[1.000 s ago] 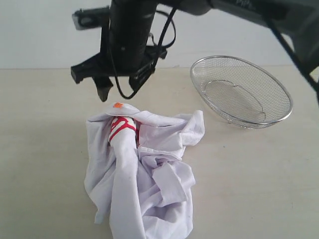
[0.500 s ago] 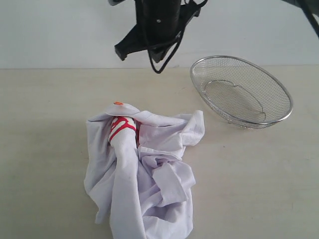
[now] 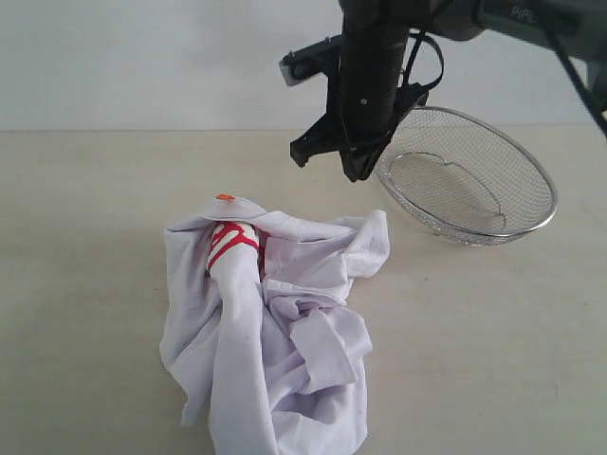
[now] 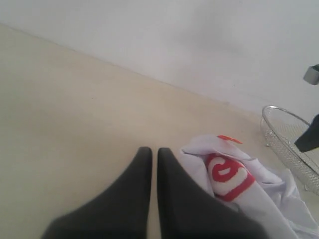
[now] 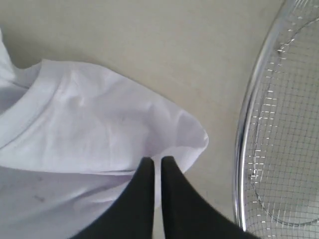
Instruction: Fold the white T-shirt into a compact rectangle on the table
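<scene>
The white T-shirt [image 3: 275, 322] lies in a crumpled heap on the table [image 3: 85, 284], near the front and a little left of the middle; it is bunched and twisted, not flat. A rolled fold rises at its far end, carrying red lettering [image 3: 232, 245]; a small orange tag [image 3: 225, 197] sits just above that, on the top edge of the cloth. One loose flap reaches out toward the right.

A round wire basket [image 3: 493, 161] stands on the table to the right and further back, apart from the shirt, with bare tabletop between them. Behind everything runs a plain pale wall [image 3: 142, 57].

The right arm [image 3: 375, 76] hangs down from above, a black cable looping beside it; it blocks part of the basket's left rim from where the exterior view looks. Its claw [image 3: 356, 171] hovers in the air above the gap between shirt and basket, touching neither. In its own wrist view the claw [image 5: 157, 162] is pinched nearly together, only a thin slit between the fingers, nothing caught in it; below it lie a hemmed corner of the shirt and the basket's rim.

The left claw [image 4: 150, 152] shows only in its wrist view; its fingers are pressed narrow too, holding nothing, over bare table just beside the lettered fold.
</scene>
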Action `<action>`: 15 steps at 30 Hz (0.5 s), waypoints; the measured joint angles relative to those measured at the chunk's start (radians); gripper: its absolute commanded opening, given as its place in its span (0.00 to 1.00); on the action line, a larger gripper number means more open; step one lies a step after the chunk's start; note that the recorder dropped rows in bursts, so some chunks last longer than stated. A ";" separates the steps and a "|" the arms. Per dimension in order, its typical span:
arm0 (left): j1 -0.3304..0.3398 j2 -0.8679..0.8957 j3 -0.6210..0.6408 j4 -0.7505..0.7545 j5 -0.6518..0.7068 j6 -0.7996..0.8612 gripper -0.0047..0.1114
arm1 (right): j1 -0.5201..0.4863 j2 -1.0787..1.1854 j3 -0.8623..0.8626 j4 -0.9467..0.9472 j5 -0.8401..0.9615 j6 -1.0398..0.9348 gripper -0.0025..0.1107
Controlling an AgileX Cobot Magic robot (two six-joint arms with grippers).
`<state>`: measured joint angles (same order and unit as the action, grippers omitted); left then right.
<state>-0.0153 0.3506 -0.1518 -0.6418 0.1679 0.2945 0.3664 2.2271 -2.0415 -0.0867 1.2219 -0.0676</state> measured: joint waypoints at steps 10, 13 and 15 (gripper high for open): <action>-0.075 0.513 -0.287 -0.139 0.084 0.280 0.08 | -0.001 0.052 0.002 -0.023 -0.044 -0.027 0.02; -0.098 0.676 -0.374 -0.204 0.105 0.376 0.08 | -0.008 0.079 0.002 -0.025 -0.062 -0.037 0.02; -0.115 0.777 -0.439 -0.273 0.133 0.463 0.08 | -0.024 0.097 0.002 -0.021 -0.069 -0.037 0.02</action>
<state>-0.1301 1.1281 -0.5907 -0.9147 0.3010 0.7574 0.3423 2.3245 -2.0397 -0.1079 1.1528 -0.1041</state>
